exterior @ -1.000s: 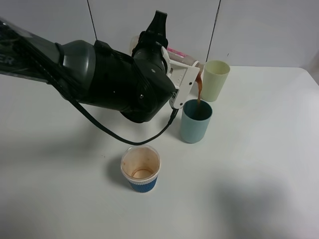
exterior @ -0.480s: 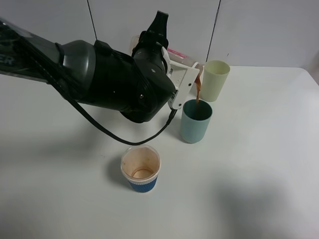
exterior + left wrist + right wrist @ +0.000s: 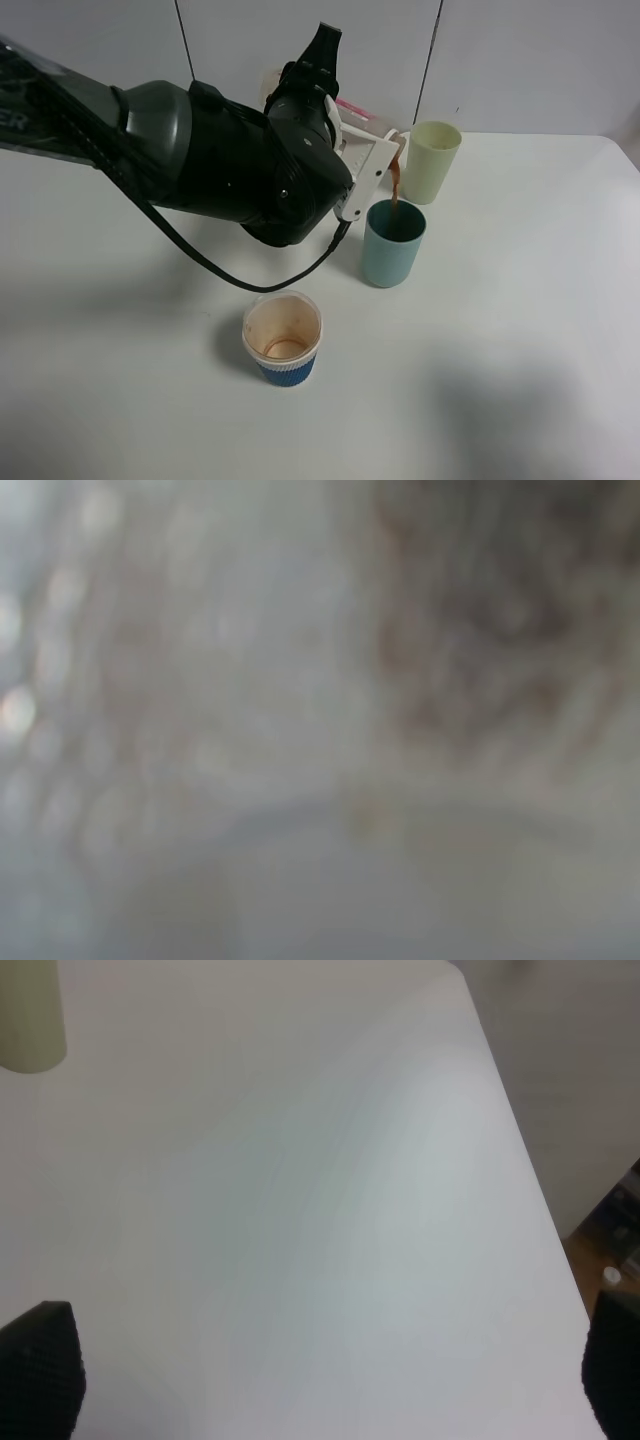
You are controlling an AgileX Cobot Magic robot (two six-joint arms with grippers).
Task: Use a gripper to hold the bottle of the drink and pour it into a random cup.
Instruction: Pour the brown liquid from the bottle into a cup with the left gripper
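Observation:
My left gripper, black jaws on a bulky black arm, is shut on the bottle. The bottle is tipped on its side above the table, and only its red-and-white label and its neck show. A thin brown stream of drink falls from the neck into the teal cup, which stands upright just right of the gripper. The left wrist view is a blur of pale and brownish shapes. My right gripper is open and empty over bare table, with its dark fingertips at the frame's corners.
A taller pale yellow-green tumbler stands just behind the teal cup and also shows in the right wrist view. A blue ribbed paper cup with a stained inside stands nearer the front. The table's right edge drops off beside the right gripper.
The pour goes on. My left gripper and the bottle have hardly moved, and the stream has thinned a little. The cups have not moved.

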